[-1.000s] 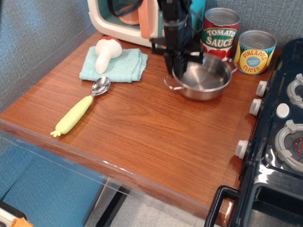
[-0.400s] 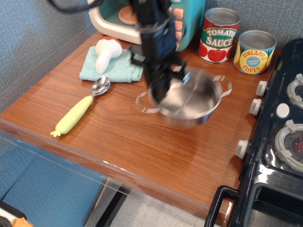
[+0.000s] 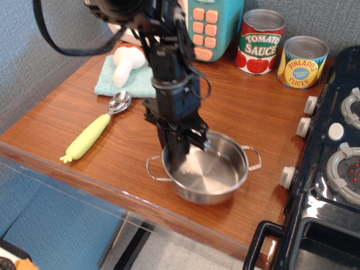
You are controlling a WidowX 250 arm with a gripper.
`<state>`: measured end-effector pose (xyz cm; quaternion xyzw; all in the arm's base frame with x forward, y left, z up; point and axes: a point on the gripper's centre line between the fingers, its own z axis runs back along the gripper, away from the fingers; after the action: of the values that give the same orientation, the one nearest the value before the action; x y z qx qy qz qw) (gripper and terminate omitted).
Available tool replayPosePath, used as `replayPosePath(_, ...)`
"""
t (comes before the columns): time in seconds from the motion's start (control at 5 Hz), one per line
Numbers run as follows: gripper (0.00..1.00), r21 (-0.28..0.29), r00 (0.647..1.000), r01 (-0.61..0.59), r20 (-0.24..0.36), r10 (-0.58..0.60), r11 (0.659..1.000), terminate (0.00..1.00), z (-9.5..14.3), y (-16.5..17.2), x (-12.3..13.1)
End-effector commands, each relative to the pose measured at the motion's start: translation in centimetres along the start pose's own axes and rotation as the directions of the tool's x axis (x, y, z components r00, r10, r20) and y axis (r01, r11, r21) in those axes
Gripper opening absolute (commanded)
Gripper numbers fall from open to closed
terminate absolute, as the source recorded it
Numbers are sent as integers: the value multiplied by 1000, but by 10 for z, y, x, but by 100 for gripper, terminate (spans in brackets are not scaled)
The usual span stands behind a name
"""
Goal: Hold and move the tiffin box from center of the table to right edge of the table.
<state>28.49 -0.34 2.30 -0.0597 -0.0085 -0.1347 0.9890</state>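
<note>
The tiffin box (image 3: 211, 174) is a shiny round steel pot with two wire loop handles. It sits low near the rounded front edge of the brown wood-grain table (image 3: 112, 169), right of centre. My black gripper (image 3: 180, 153) comes down from above and is shut on the pot's left rim, one finger inside and one outside. I cannot tell whether the pot rests on the table or hangs just above it.
A black toy stove (image 3: 332, 169) borders the table's right side. A tomato sauce can (image 3: 261, 40) and a pineapple can (image 3: 303, 61) stand at the back right. A yellow-handled spoon (image 3: 95, 132), a teal cloth (image 3: 126, 79) with a toy mushroom (image 3: 125, 62), and a teal toy appliance (image 3: 211, 25) lie left and back.
The gripper has carried the pot from near the cans at the back toward the front edge of the table and lowered it.
</note>
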Motion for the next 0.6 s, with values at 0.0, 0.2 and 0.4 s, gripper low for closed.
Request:
replayPosePath(0.0, 0, 53, 991, 117, 61, -120, 992, 0, 11, -23, 8)
replayPosePath(0.2, 100, 63, 988, 97, 114, -104, 993, 0, 18, -19, 8)
replayPosePath(0.4, 100, 90, 985, 42, 164, -57, 995, 0, 32, -16, 10)
